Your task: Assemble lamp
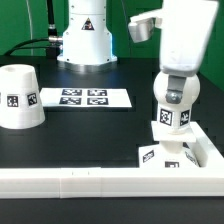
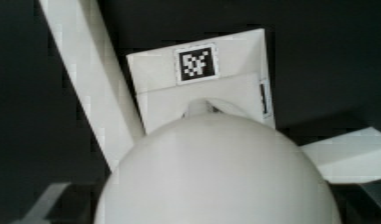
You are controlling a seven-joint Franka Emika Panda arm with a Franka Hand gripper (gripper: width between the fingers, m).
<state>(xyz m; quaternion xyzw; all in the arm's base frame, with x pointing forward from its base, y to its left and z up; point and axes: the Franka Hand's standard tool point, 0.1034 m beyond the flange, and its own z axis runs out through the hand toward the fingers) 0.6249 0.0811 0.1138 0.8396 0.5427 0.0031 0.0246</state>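
Currently your gripper (image 1: 171,128) is pinched on the bulb (image 2: 205,168) and holds it upright over the base (image 2: 201,66). Wrist view: the bulb's rounded body fills the foreground, its tip at the base's centre; you can't tell whether they touch. The base lies flat on the black table (image 1: 95,135), tucked into the border rail (image 1: 90,182) corner at the exterior view's right. The shade (image 1: 20,98) stands wide end down, well apart at the exterior view's left. The marker board (image 1: 88,98) lies farther back.
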